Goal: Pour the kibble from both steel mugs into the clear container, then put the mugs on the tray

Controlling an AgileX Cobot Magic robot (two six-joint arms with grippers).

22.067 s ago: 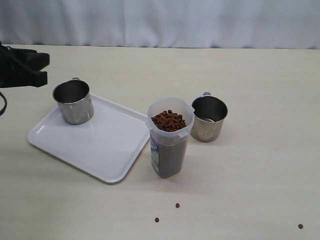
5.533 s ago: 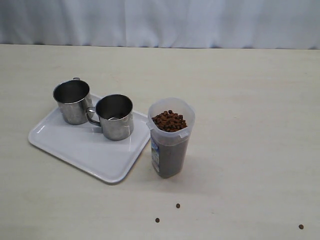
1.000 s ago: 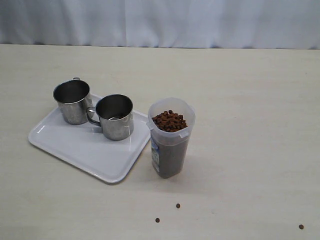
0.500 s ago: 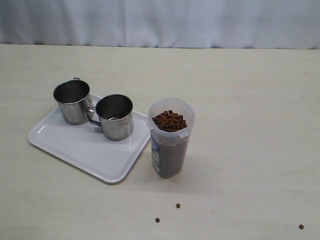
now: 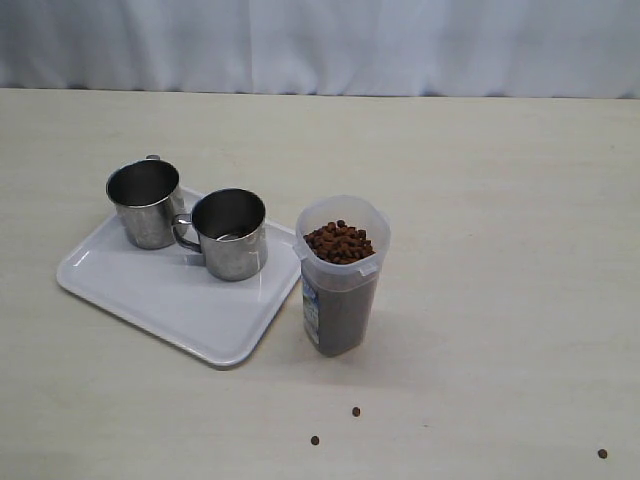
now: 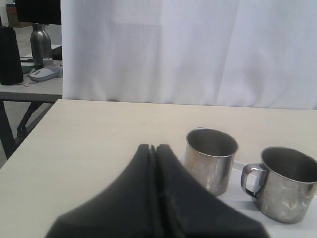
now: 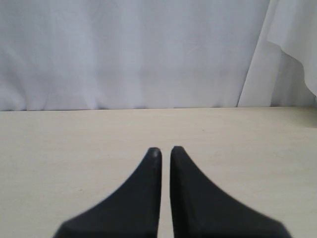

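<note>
At the left wrist, left claw (image 6: 154,147) was pressed together, gripping nothing, pointed along the counter (image 6: 89,144) toward the mugs. Right claw (image 7: 165,150) was likewise drawn together and empty, facing counter and white curtain (image 7: 124,49). Far steel mug (image 5: 147,203) stood upright at the tray's (image 5: 150,290) far corner. Near steel mug (image 5: 230,233) stood just beside it on the tray, handle toward the first. Clear container (image 5: 340,290) stood just off the tray's edge, kibble (image 5: 338,242) filled to below its rim. Three stray pellets (image 5: 355,411) lay on the counter, nearer the camera.

Two steel mugs (image 5: 147,203) (image 5: 231,233), shiny and faintly smudged, on a glossy white plastic tray (image 5: 150,295). Translucent plastic container (image 5: 340,275); matt pale wood-look table (image 5: 500,250); white cloth curtain (image 5: 320,45).
</note>
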